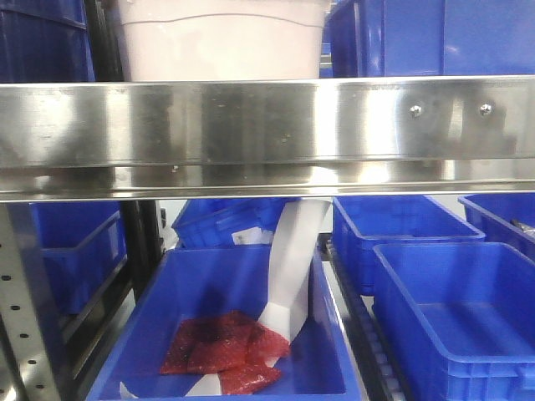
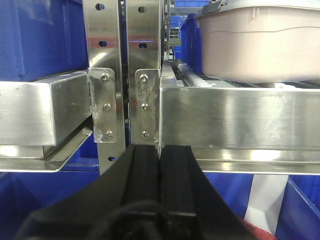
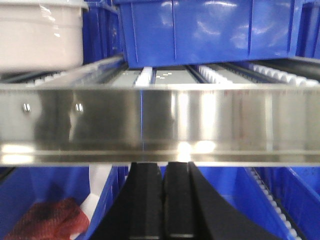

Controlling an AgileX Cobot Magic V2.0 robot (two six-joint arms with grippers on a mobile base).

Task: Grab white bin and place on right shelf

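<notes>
On the shiny stainless-steel rack shelf (image 1: pixel 251 125) the pale pinkish-white plastic tub (image 1: pixel 221 40) already sits behind the front rail, so placing looks done; left gripper (image 2: pixel 160 150) and right gripper (image 3: pixel 163 170), both pressed together and empty, hang below the rail.

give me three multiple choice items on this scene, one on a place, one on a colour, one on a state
1. Where does the white bin sit?
A. on the steel shelf, beside a blue crate
B. on the floor
C. inside a blue crate

2. What colour is the mesh bag in the lower crate?
A. green
B. red
C. yellow

3. How do the left tool and right tool stand?
A. both wide open
B. one clamps the bin
C. both shut, holding nothing

Answers: 1 A, the bin's base rests above the front rail; 2 B, front view shows red netting; 3 C, each wrist view shows the fingers pressed together below the rail.
</notes>
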